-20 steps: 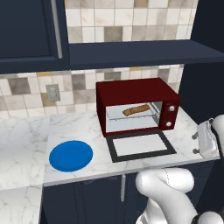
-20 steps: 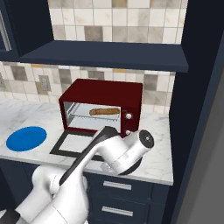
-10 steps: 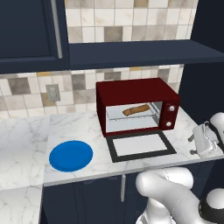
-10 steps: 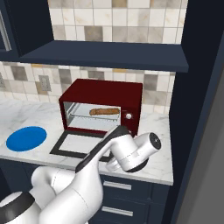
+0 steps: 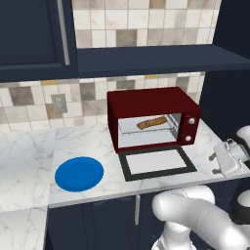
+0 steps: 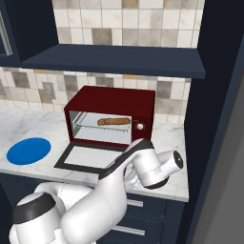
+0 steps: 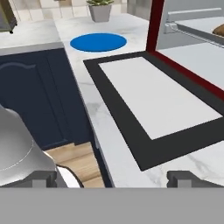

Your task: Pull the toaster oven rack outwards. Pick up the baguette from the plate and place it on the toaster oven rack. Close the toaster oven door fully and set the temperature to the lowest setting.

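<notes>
- The plate (image 5: 79, 174) is seen lying bare on the left of the worktop (image 5: 29, 151), well apart from the toaster oven (image 5: 151, 117); it is also seen far off in the hand view (image 7: 98, 43).
- The baguette (image 5: 152, 122) is found resting on the toaster oven rack (image 5: 146, 130) inside the cavity, so the pick-and-place step is judged done.
- The rack is seen pushed home inside the cavity in these views.
- The toaster oven door (image 5: 156, 162) is laid flat open on the worktop in front of the oven, with its pale pane facing up; closing it is judged to be left to do.
- The two pale knobs (image 5: 191, 130) on the oven's right panel are untouched by the arm; the temperature setting is also judged to be left.
- The claw (image 5: 229, 158) is held at the right, near the worktop's front edge, beside the open door and clear of it; its fingers are spread wide and nothing is pinched between them.
- Against the earlier frames, the claw is placed a little farther right and lower, and the elbow has been swung; plate, baguette and door are unchanged.
</notes>
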Available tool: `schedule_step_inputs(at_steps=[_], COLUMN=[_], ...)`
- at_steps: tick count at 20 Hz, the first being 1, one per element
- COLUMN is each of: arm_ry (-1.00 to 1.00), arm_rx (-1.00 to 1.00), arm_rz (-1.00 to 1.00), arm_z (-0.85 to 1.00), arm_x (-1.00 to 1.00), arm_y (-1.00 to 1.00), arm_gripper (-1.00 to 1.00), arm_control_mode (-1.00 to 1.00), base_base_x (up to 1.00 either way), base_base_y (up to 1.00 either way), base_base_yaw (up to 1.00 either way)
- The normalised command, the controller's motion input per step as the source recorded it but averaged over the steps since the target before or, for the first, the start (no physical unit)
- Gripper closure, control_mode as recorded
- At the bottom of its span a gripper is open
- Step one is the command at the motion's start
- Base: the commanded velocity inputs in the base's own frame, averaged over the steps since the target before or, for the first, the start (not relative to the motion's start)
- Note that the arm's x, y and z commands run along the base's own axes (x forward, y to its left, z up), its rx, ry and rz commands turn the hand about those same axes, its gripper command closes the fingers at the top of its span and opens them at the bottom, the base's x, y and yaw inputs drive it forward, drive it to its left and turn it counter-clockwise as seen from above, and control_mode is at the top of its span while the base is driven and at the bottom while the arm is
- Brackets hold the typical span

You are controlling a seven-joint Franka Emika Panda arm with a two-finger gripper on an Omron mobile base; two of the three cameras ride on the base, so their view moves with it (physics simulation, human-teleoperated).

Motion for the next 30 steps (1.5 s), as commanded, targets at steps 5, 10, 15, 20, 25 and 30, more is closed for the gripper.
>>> schedule_step_inputs(at_steps=[5, 10, 15, 20, 25, 30], arm_ry=[0.0, 0.0, 0.0, 0.0, 0.0, 0.01], arm_rx=[0.0, 0.0, 0.0, 0.0, 0.0, 0.0], arm_rz=[0.01, 0.0, 0.0, 0.0, -0.01, 0.0], arm_z=[-0.27, -0.23, -0.16, -0.02, 0.0, -0.07], arm_x=[0.11, 0.11, 0.06, 0.01, 0.05, 0.18], arm_y=[0.0, 0.0, 0.05, 0.19, 0.18, 0.08], arm_gripper=[-1.0, -1.0, -1.0, -1.0, -1.0, -1.0], arm_control_mode=[-1.0, -1.0, -1.0, -1.0, -1.0, -1.0], base_base_x=[0.0, 0.0, 0.0, 0.0, 0.0, 0.0], base_base_y=[0.0, 0.0, 0.0, 0.0, 0.0, 0.0], base_base_yaw=[0.0, 0.0, 0.0, 0.0, 0.0, 0.0])
